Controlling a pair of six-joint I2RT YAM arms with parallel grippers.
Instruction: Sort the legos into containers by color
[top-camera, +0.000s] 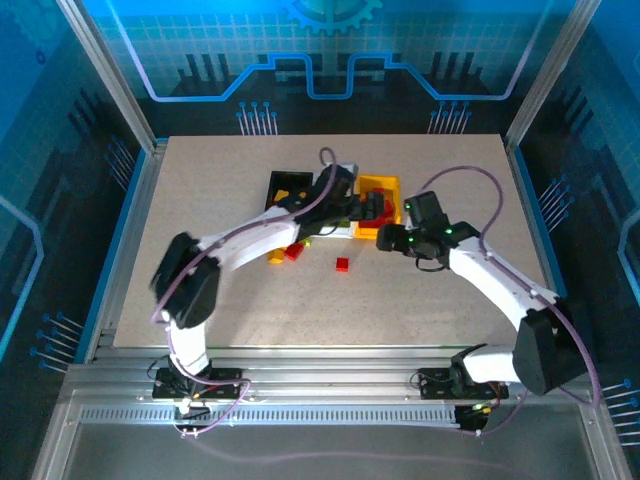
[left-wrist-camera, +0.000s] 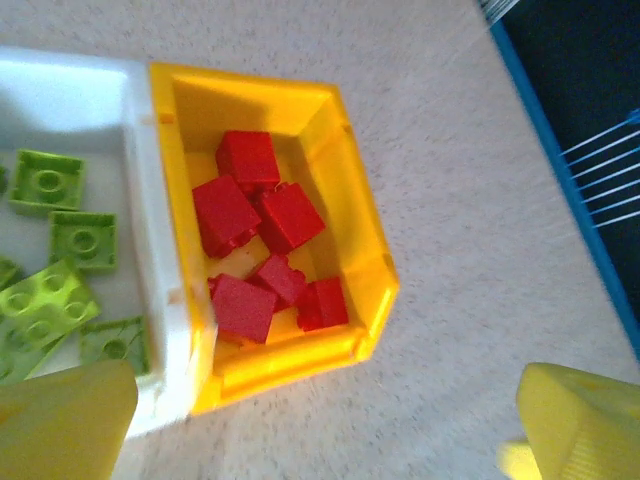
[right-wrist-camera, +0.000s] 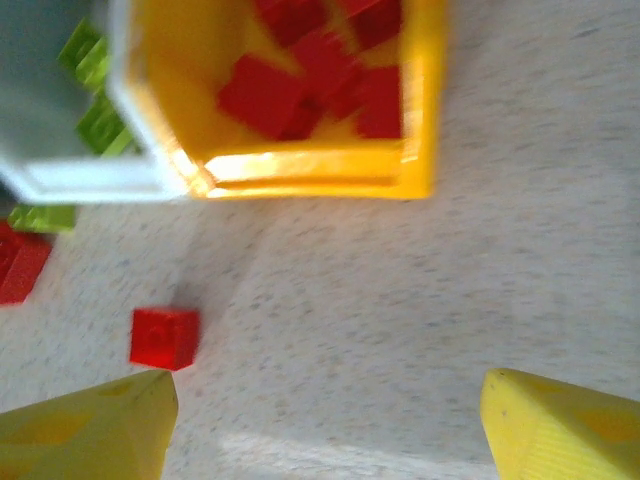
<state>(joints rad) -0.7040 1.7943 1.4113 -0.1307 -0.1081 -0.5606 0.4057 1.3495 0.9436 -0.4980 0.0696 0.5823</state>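
Note:
The yellow bin holds several red legos, and the white bin beside it holds lime green legos. My left gripper hovers open just over the near edge of the yellow bin with nothing between its fingers; from above the left gripper sits over the white and yellow bins. My right gripper is open and empty above the table in front of the yellow bin. A loose red lego lies by its left finger, seen from above as the red lego.
The black bin stands left of the white one, partly under the left arm. More loose bricks lie in front of the bins: red, yellow-orange, and a green one. Bare table stretches to the right and front.

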